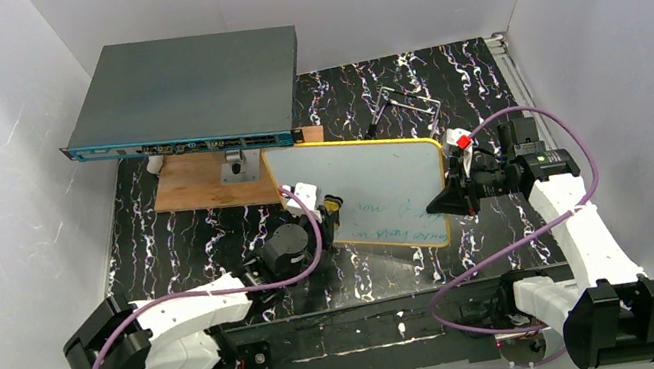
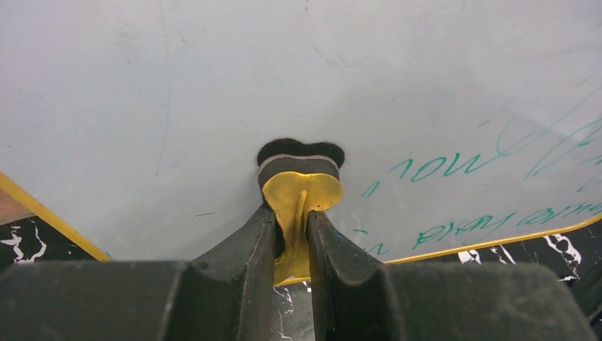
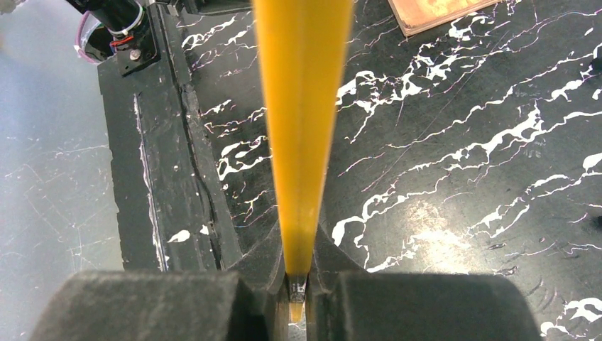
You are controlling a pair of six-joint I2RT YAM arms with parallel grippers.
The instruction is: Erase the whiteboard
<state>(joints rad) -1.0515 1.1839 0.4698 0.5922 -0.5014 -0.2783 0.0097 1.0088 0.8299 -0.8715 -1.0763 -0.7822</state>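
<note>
The whiteboard (image 1: 384, 185), white with a yellow frame, is held tilted above the black marbled table. Green handwriting remains along its lower right part (image 2: 454, 167); its upper and left area is wiped. My right gripper (image 1: 452, 198) is shut on the board's right edge, seen edge-on as a yellow strip (image 3: 302, 106) between the fingers. My left gripper (image 1: 332, 209) is shut on a yellow eraser (image 2: 302, 202) whose black felt face (image 2: 301, 150) presses on the board (image 2: 177, 92) left of the writing.
A dark-grey flat box (image 1: 185, 93) sits at the back left on a brown wooden board (image 1: 201, 186). A metal wire stand (image 1: 409, 99) lies behind the whiteboard. White walls close in on three sides. Purple cables loop beside both arms.
</note>
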